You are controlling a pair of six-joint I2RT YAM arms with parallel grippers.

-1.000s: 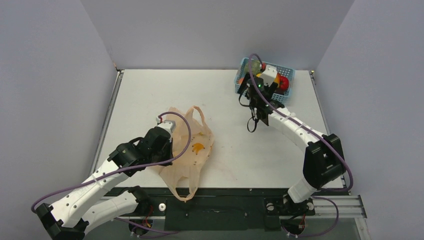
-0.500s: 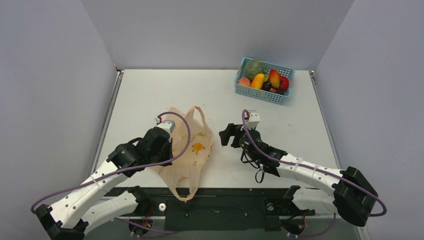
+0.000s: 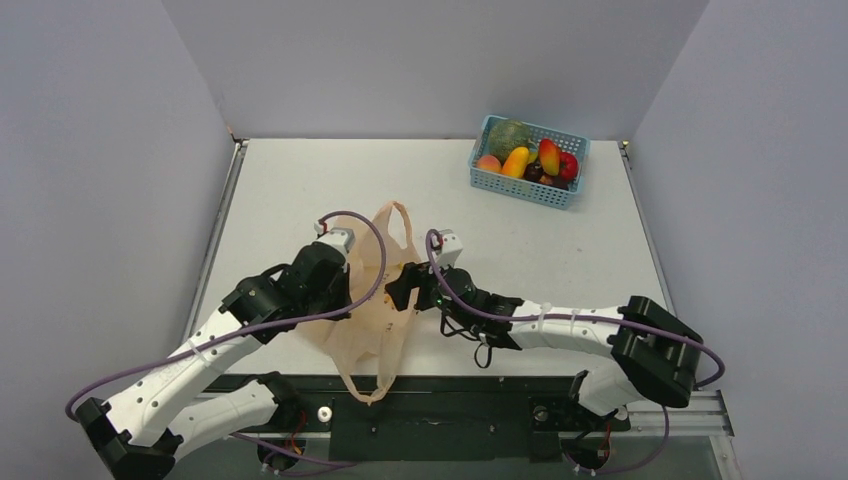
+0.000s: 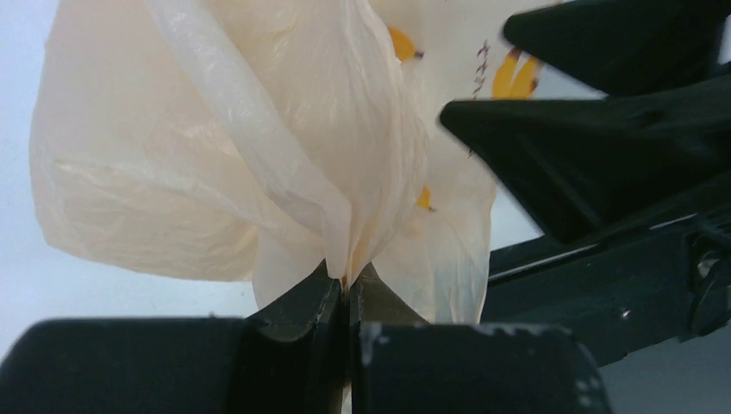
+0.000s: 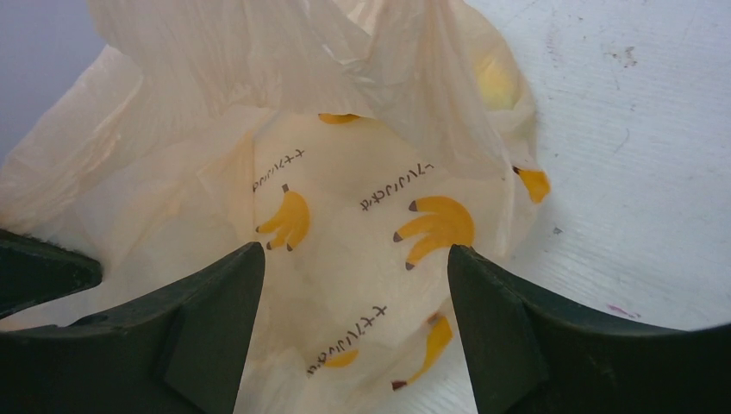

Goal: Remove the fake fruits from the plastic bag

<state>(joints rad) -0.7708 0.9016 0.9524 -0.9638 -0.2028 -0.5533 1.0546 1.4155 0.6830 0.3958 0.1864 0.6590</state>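
Observation:
The pale-orange plastic bag (image 3: 378, 312) lies at the near middle of the table, bunched up. My left gripper (image 3: 349, 297) is shut on a fold of the plastic bag (image 4: 259, 129), pinched at the fingertips (image 4: 347, 289). My right gripper (image 3: 400, 291) is open at the bag's right side, its fingers either side of banana-printed plastic (image 5: 362, 224), with nothing between them that it grips. The fake fruits lie in the blue basket (image 3: 520, 191) at the back right: green melon (image 3: 510, 136), banana (image 3: 516, 160), mango (image 3: 548, 155), plum (image 3: 535, 172). One more fruit, yellow, shows through the plastic in the bag.
A peach-coloured fruit (image 3: 488, 162) and a shiny red one (image 3: 569, 165) share the basket. Grey walls enclose the table on three sides. The bag's handle loop (image 3: 365, 385) hangs over the near edge. The right arm stretches low across the near table.
My right arm has swung from the basket down to the bag, jaws narrowing a little. My left gripper has shifted up and right a little, still pinching the bag.

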